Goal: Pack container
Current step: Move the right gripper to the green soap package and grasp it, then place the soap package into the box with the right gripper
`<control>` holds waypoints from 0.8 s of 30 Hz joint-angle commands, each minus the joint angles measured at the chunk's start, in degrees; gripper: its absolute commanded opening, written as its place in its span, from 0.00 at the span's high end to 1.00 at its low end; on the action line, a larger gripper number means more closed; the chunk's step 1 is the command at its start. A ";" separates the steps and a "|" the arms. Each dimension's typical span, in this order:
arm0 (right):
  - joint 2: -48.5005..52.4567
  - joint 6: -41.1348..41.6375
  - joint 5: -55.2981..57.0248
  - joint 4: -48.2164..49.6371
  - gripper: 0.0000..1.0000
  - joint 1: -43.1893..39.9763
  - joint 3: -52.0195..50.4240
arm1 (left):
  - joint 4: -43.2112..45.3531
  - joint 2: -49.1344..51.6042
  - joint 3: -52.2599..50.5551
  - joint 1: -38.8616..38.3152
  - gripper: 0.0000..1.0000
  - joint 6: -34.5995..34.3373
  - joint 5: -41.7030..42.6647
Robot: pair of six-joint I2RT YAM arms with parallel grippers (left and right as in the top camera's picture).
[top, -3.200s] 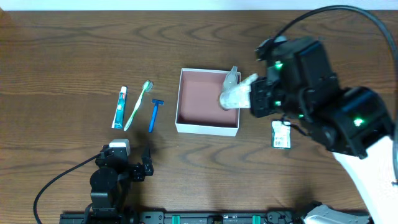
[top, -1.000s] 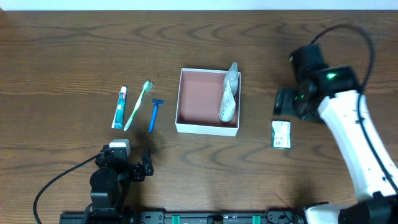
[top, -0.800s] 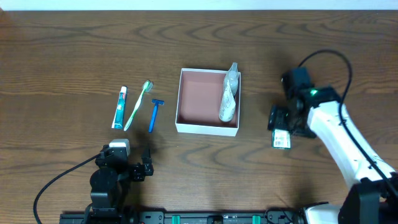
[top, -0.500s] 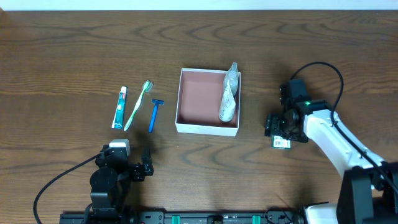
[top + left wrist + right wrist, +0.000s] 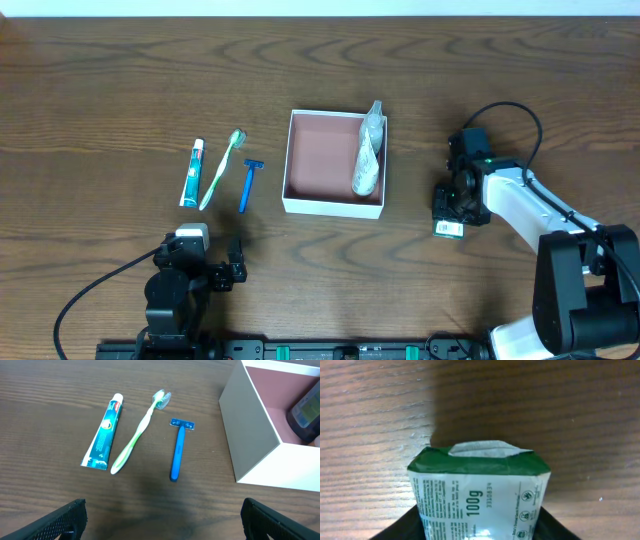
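Note:
The container (image 5: 335,207), a square white box with a reddish-brown inside, sits mid-table and also shows in the left wrist view (image 5: 250,435). A clear bottle (image 5: 368,160) lies in it along its right wall. My right gripper (image 5: 452,205) is down on the table right of the container, its fingers (image 5: 480,527) closed against both sides of a green-and-white packet (image 5: 480,485) marked 100g. In the overhead view only the near end of the packet (image 5: 449,229) shows. My left gripper (image 5: 162,522) is open and empty, low at the near left (image 5: 205,258).
Left of the container lie a toothpaste tube (image 5: 190,173), a green toothbrush (image 5: 223,168) and a blue razor (image 5: 246,185), side by side. They also show in the left wrist view: toothpaste tube (image 5: 103,432), toothbrush (image 5: 137,435), razor (image 5: 177,450). The table is dark wood.
My right arm let go of a white tube in the container, drew back to the right, came down over the packet and closed around it. The left arm has not moved.

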 commanded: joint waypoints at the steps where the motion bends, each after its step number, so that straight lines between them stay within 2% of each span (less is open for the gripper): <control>1: 0.13 -0.37 -0.94 -0.13 0.64 -0.46 -0.24 | 0.04 -0.35 -0.70 0.28 0.02 -0.09 0.35; 6: -4.94 -0.37 -1.53 -2.80 0.66 -0.35 1.31 | 0.04 -0.35 -0.70 0.28 0.02 -0.07 0.35; 14: -24.26 -0.57 -2.40 -14.71 0.65 4.55 9.31 | 0.04 -0.35 -0.70 0.28 0.02 -0.07 0.35; 20: -36.50 0.90 -8.59 -12.98 0.66 17.51 12.55 | 0.04 -0.35 -0.70 0.28 0.02 -0.07 0.35; 24: -37.42 2.95 -7.72 -8.31 0.66 27.43 12.55 | 0.04 -0.35 -0.70 0.31 0.02 -0.07 0.35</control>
